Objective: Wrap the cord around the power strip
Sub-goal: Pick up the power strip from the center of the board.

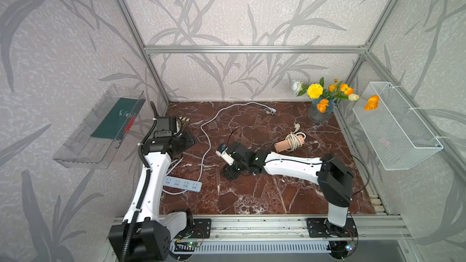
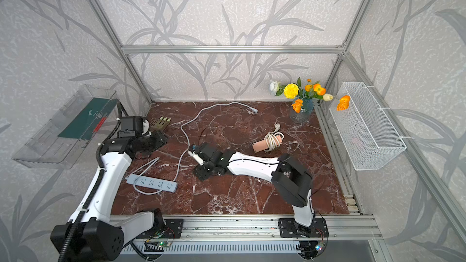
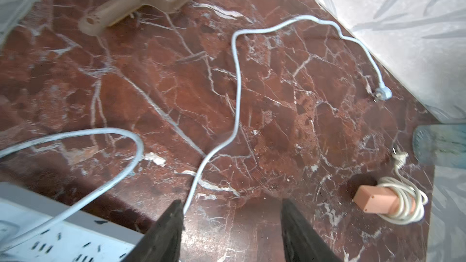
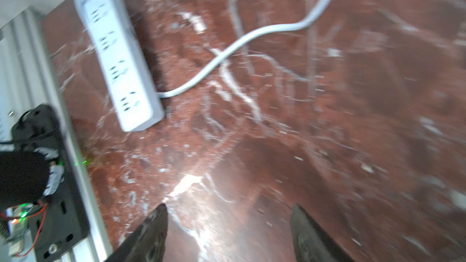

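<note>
The power strip lies flat at the front left of the table, sockets up. Its long axis runs left to right, the right end a little nearer the front, and a loop of cord lies across its left end. The left gripper and right gripper both have their jaws apart and empty. From the strip's right end the cord winds away to its plug by the back wall.

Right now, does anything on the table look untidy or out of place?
Yes. The white power strip has only one loose loop of cord over it; the rest trails across the marble table to the plug near the back wall. The pink power strip, by contrast, has its own lead wound around it.
</note>
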Controlling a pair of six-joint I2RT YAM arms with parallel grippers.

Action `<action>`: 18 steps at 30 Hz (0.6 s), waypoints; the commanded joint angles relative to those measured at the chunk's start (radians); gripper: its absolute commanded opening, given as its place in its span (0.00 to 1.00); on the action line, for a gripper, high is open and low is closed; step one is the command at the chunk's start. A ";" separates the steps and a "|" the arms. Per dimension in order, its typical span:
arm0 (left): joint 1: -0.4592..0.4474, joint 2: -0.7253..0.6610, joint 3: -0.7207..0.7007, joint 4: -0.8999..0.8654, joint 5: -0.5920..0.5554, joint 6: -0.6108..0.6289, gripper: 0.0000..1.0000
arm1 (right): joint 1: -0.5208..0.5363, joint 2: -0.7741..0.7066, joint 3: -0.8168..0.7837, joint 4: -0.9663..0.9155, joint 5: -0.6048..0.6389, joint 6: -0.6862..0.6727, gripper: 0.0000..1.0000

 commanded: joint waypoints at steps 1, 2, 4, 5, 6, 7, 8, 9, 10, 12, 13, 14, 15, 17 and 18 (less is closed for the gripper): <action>0.024 0.047 0.131 -0.107 -0.091 0.021 0.61 | 0.072 0.123 0.151 0.073 -0.113 -0.151 0.79; 0.028 0.066 0.173 -0.131 -0.095 0.021 0.61 | 0.091 0.172 0.203 0.055 -0.114 -0.167 0.79; 0.030 0.089 0.226 -0.159 -0.089 0.026 0.61 | 0.121 0.256 0.308 0.008 -0.097 -0.201 0.80; 0.030 0.089 0.244 -0.163 -0.087 0.026 0.61 | 0.134 0.292 0.354 -0.009 -0.079 -0.216 0.80; 0.031 0.087 0.253 -0.161 -0.085 0.026 0.61 | 0.142 0.325 0.397 -0.022 -0.074 -0.217 0.80; 0.030 0.083 0.259 -0.161 -0.084 0.027 0.61 | 0.145 0.354 0.436 -0.034 -0.072 -0.212 0.80; 0.031 0.080 0.267 -0.164 -0.086 0.029 0.61 | 0.148 0.386 0.480 -0.056 -0.068 -0.204 0.80; 0.031 0.081 0.279 -0.170 -0.092 0.030 0.61 | 0.149 0.421 0.529 -0.082 -0.059 -0.201 0.80; 0.031 0.080 0.290 -0.179 -0.095 0.032 0.61 | 0.151 0.453 0.567 -0.104 -0.050 -0.201 0.80; 0.030 0.073 0.317 -0.190 -0.101 0.032 0.61 | 0.150 0.522 0.658 -0.162 -0.010 -0.207 0.80; 0.031 0.070 0.328 -0.191 -0.098 0.030 0.61 | 0.151 0.551 0.695 -0.183 0.006 -0.214 0.80; 0.031 0.068 0.339 -0.191 -0.093 0.026 0.61 | 0.152 0.583 0.734 -0.202 0.024 -0.224 0.80; 0.031 0.064 0.348 -0.191 -0.086 0.020 0.61 | 0.152 0.617 0.775 -0.222 0.049 -0.226 0.80; 0.030 0.063 0.363 -0.193 -0.068 0.011 0.61 | 0.151 0.686 0.883 -0.298 0.073 -0.233 0.79; 0.030 0.061 0.365 -0.193 -0.062 0.008 0.61 | 0.150 0.725 0.949 -0.340 0.078 -0.235 0.78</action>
